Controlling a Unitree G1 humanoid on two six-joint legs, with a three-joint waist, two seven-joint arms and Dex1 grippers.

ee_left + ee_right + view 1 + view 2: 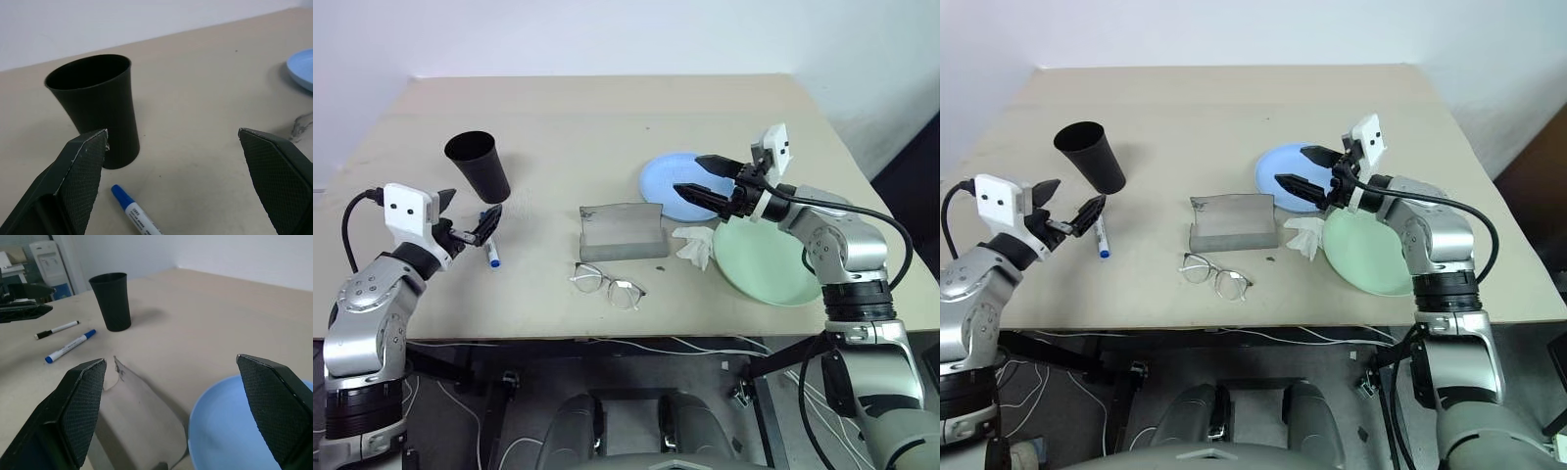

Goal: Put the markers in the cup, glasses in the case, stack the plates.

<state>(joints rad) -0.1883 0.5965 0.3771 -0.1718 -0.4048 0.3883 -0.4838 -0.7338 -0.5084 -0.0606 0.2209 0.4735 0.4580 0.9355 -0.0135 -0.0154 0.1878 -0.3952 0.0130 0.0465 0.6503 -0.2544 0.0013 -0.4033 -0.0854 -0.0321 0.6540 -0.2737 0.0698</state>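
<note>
The black cup [478,164] stands upright at the back left. A blue-capped marker [493,255] lies just in front of it, and a second white marker [56,329] with dark ends lies beside that one. My left gripper [470,217] hovers open above these markers, empty. The grey case [622,233] lies mid-table with the glasses [607,286] in front of it. The pale blue plate [671,186] and the mint green plate [769,262] lie side by side on the right. My right gripper [687,173] hangs open and empty over the blue plate.
A crumpled white tissue [697,245] lies between the case and the green plate. The beige table [607,117] runs bare toward its far edge. Cables hang below the front edge.
</note>
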